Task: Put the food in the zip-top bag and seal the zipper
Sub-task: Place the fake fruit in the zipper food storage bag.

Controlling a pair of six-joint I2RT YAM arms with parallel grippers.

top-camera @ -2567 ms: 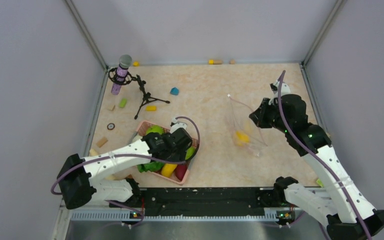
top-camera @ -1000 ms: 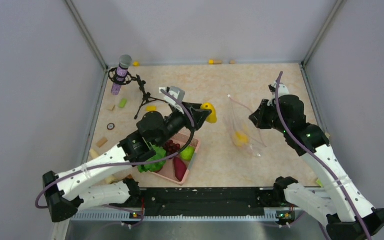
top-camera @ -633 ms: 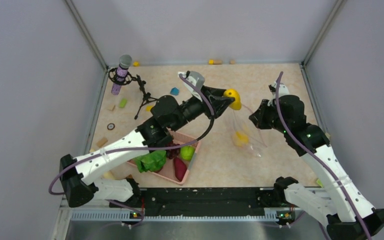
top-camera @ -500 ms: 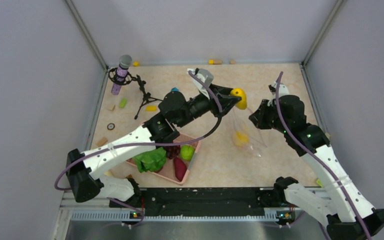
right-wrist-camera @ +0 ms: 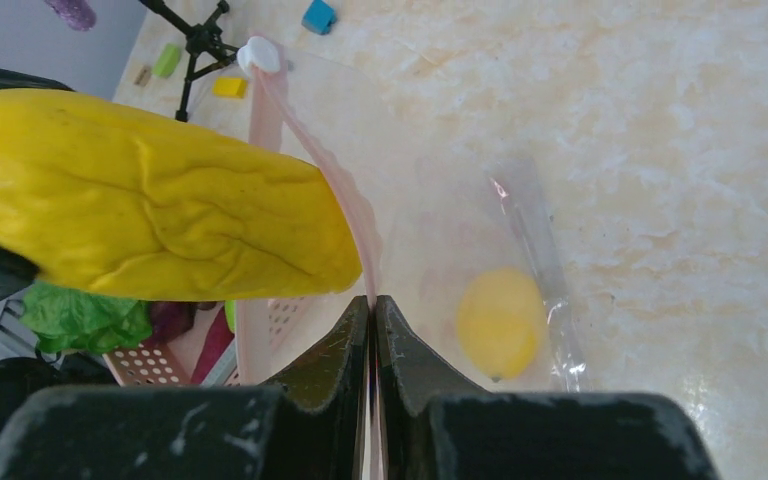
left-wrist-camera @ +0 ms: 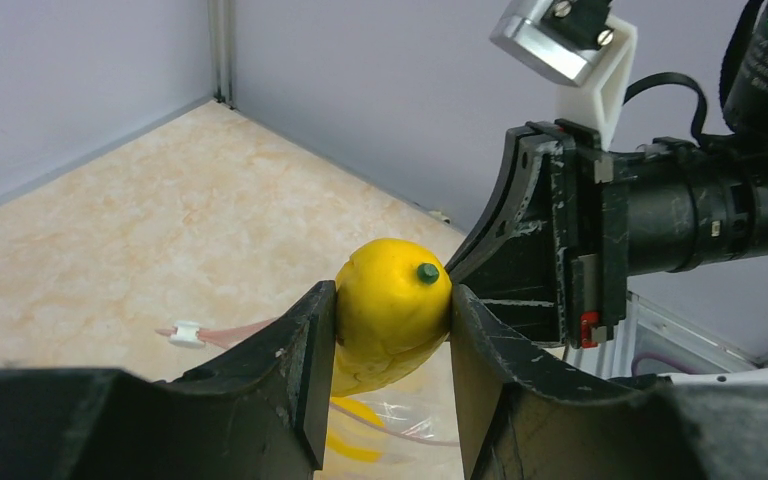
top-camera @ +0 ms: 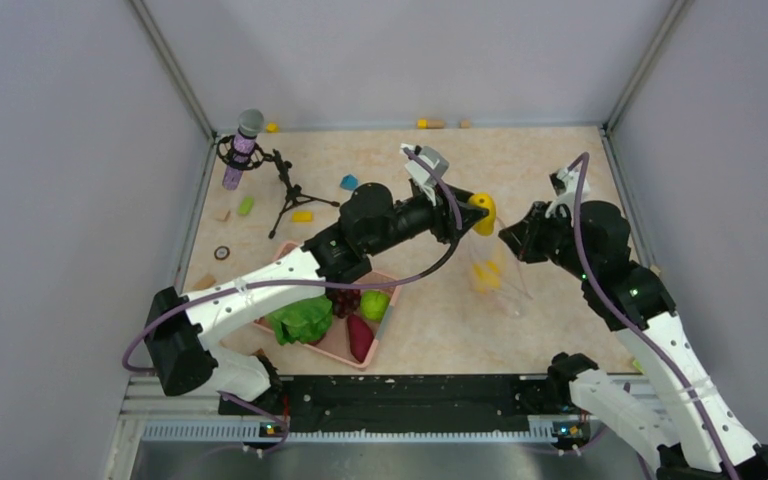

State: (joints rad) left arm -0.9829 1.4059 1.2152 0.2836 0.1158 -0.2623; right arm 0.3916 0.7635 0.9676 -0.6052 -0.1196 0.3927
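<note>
Left claw [left-wrist-camera: 388, 330]: clamped across one end of the yellow toy food [right-wrist-camera: 150, 200], jaws the toy's thickness apart, carrying it in the air right at the bag's mouth.
Right claw [right-wrist-camera: 372, 310]: pinched nearly flat on the zipper [right-wrist-camera: 285, 105], holding that edge up.
Zip-top bag [top-camera: 495, 275]: right of centre, draped from the right claw down to the tabletop [top-camera: 410, 160]; a lemon [right-wrist-camera: 500, 322] already lies inside.
Other food: lettuce [top-camera: 303, 320] and the rest sit in the pink basket [top-camera: 290, 250], near left.
Held toy food: matte yellow, creased skin, long and curved. It looks light and a little squashy, so a grip across its width should do.
Bag: clear, thin, crinkly film. It looks limp and slippery, likely to fold shut; the stiffer pink strip seems the best handhold.
</note>
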